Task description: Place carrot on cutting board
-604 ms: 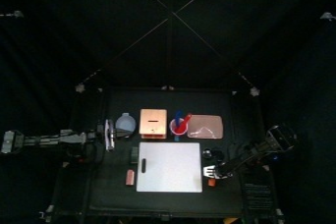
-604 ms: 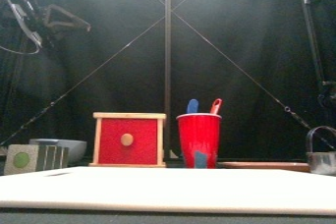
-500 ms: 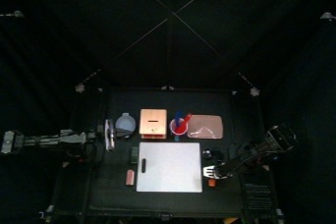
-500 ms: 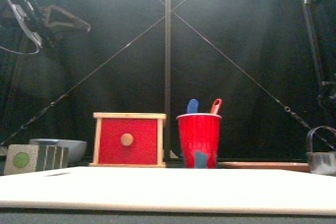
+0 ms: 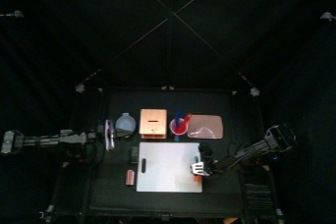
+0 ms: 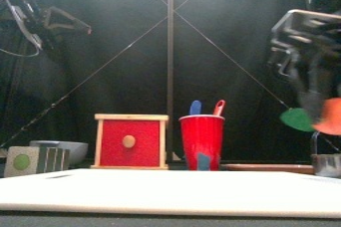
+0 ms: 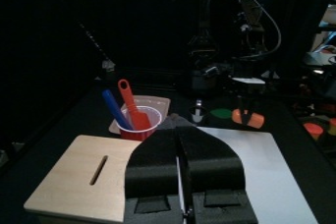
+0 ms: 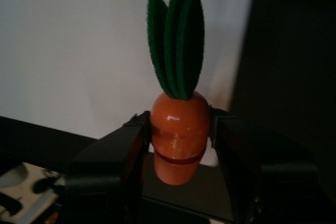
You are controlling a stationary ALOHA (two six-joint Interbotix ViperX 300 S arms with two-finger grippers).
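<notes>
While our right pincer (image 8: 174,159) clamps the carrot (image 8: 180,130) at its orange body above the cutting board (image 5: 171,167) edge, it looks rigid, light, slick plastic (left pincer (image 7: 180,169) closed, parked).

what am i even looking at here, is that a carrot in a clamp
Yes. This is a two-armed robot at a small black table, filmed from four spots: high overhead, table-edge level, and one camera on each wrist. The right claw is shut on an orange toy carrot with green leaves, lifted at the right edge of the white cutting board. The left claw rests at the table's left with its jaws together. Behind the board stand a red plastic cup holding utensils and a red-fronted wooden box.
</notes>
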